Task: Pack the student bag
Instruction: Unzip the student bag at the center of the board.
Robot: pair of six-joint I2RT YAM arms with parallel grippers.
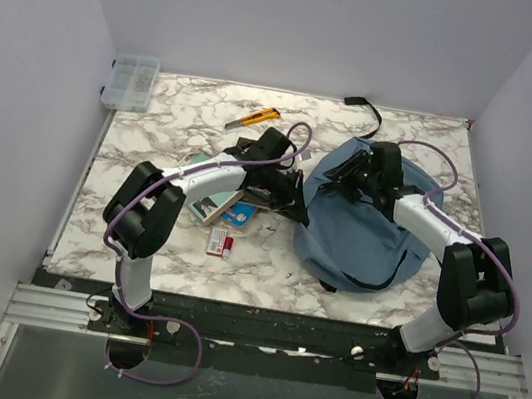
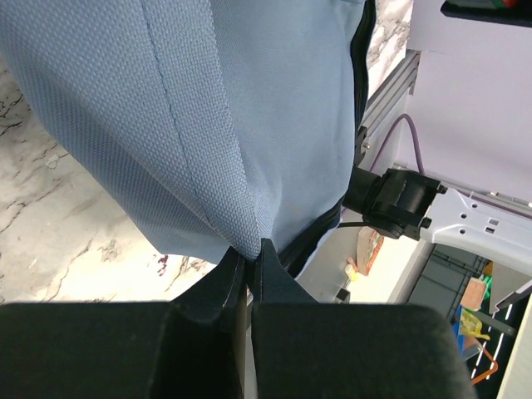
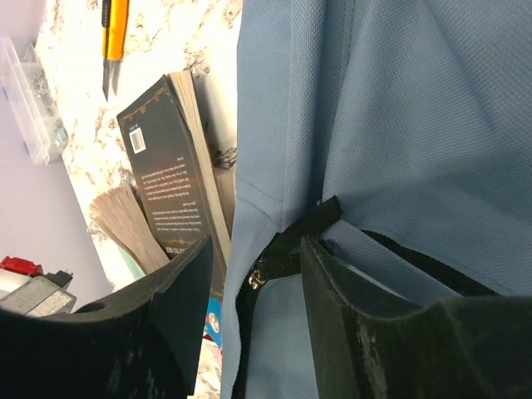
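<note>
Black fingers (image 2: 218,291) of the left gripper (image 2: 252,252) are sitting closest to that wrist's camera. They are pressing tight together and pinching a fold of the student bag (image 2: 208,108) right at its edge. Seen from above, the student bag is lying on the right half of the marble table (image 1: 155,131), a big soft blue lump. Both arms are reaching to it, the left gripper at its left edge and the right gripper (image 3: 258,249) over its far part. The right gripper's fingers are standing apart. A black strap (image 3: 303,224) with a small zip pull (image 3: 259,278) is lying in the gap between them, and it is not being squeezed. The blue cloth is covering the bag's inside, so I cannot tell what is lying in it. Just beside the bag's left edge, a dark book (image 3: 166,183) is lying flat among other books and papers, under the left arm. An orange knife (image 1: 257,117) is lying farther back on the table. A clear plastic box (image 1: 131,80) is sitting in the far left corner. Little things are lying in its small spaces, but they are too tiny to tell. A small red and white pack (image 1: 220,242) is lying near the front, apart from the bag.
</note>
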